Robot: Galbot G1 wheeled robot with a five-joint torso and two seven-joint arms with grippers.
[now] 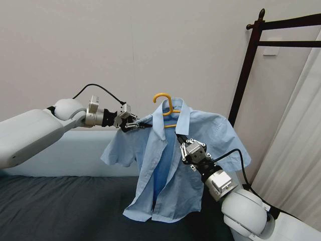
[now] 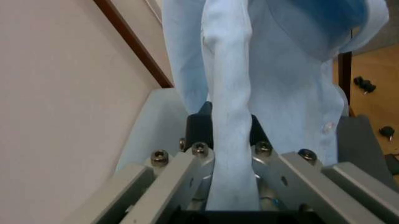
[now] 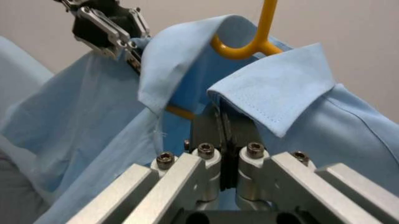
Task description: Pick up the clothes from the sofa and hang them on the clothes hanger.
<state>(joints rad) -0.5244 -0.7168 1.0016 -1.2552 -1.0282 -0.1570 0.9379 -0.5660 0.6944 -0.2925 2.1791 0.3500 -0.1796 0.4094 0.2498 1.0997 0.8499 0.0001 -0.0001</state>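
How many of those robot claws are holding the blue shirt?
2. The left gripper pinches the shirt at its shoulder; the right gripper pinches its front edge just below the collar.

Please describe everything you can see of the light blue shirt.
The light blue shirt is short-sleeved, thin woven cloth, with a pointed collar. It hangs unbuttoned on a yellow hanger, in the air over the dark sofa. The left hand pinches a fold at one shoulder; the right hand is shut on the front edge below the collar.
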